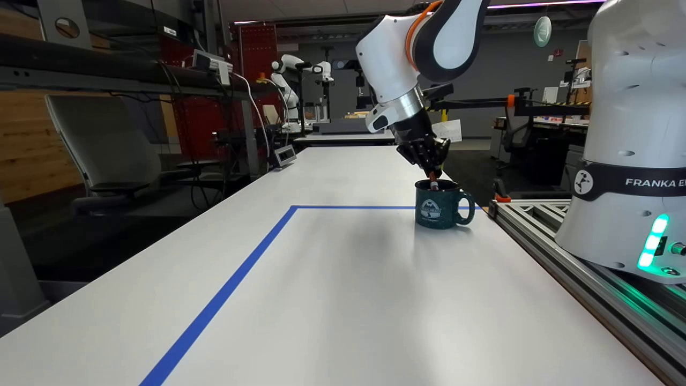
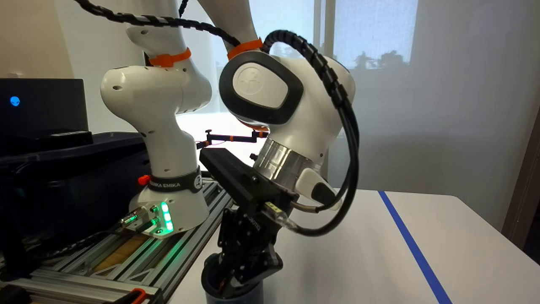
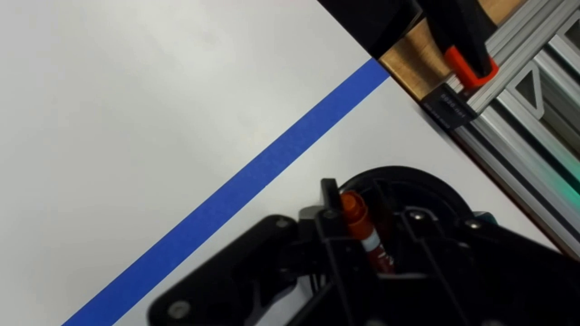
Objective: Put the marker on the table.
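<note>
The marker (image 1: 433, 183), reddish-orange with a white band, stands tilted in the dark teal mug (image 1: 440, 214). In the wrist view the marker (image 3: 362, 224) lies between my fingers, close against the left one, with a dark gap to the right one; its lower part is hidden. My gripper (image 3: 357, 192) is closing around it, tilted down at the mug's mouth (image 3: 398, 172). My gripper (image 1: 432, 170) also shows above the mug in an exterior view. In an exterior view (image 2: 222, 285) the marker is mostly hidden. The mug stands on the white table (image 1: 343, 300).
Blue tape (image 1: 241, 273) lies on the table, one strip close to the mug. A metal rail (image 1: 541, 257) and my robot base (image 1: 632, 214) run along the table's edge beside the mug. An orange-tipped clamp (image 3: 471, 68) sits on that rail.
</note>
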Tool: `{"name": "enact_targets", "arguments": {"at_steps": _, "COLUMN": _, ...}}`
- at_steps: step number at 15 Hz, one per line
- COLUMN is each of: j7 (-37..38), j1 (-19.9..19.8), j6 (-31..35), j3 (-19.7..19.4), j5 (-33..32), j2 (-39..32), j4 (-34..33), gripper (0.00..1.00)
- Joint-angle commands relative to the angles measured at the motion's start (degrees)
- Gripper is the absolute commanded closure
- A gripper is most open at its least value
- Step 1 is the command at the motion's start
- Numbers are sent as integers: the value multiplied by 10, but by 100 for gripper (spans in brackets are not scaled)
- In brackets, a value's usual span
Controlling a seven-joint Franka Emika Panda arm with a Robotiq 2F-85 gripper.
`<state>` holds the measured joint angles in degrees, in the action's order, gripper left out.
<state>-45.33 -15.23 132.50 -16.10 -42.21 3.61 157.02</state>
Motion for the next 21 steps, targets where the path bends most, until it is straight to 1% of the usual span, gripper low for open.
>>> {"name": "enact_targets", "arguments": {"at_steps": 1, "j7": 8, "j1": 0, "j6": -17, "j3": 3, "j5": -20, "j2": 21, "j4": 9, "gripper": 85}}
{"name": "enact_targets", "arguments": {"at_steps": 2, "j7": 6, "j1": 0, "j6": -18, "j3": 3, "j5": -18, "j2": 17, "j4": 5, "gripper": 85}}
{"name": "enact_targets", "arguments": {"at_steps": 3, "j7": 6, "j1": 0, "j6": -20, "j3": 3, "j5": -18, "j2": 19, "j4": 6, "gripper": 88}}
{"name": "enact_targets", "arguments": {"at_steps": 4, "j7": 4, "j1": 0, "j6": -21, "j3": 3, "j5": -16, "j2": 18, "j4": 7, "gripper": 96}}
{"name": "enact_targets", "arguments": {"at_steps": 8, "j7": -16, "j1": 2, "j6": -28, "j3": 2, "j5": 1, "j2": 21, "j4": 6, "gripper": 95}}
{"name": "enact_targets", "arguments": {"at_steps": 11, "j7": -56, "j1": 5, "j6": -51, "j3": 3, "j5": 29, "j2": 38, "j4": 6, "gripper": 95}}
{"name": "enact_targets", "arguments": {"at_steps": 15, "j7": -114, "j1": 11, "j6": -100, "j3": 5, "j5": 78, "j2": 96, "j4": 11, "gripper": 95}}
{"name": "enact_targets", "arguments": {"at_steps": 21, "j7": -163, "j1": 17, "j6": -185, "j3": 6, "j5": 130, "j2": 193, "j4": 11, "gripper": 95}}
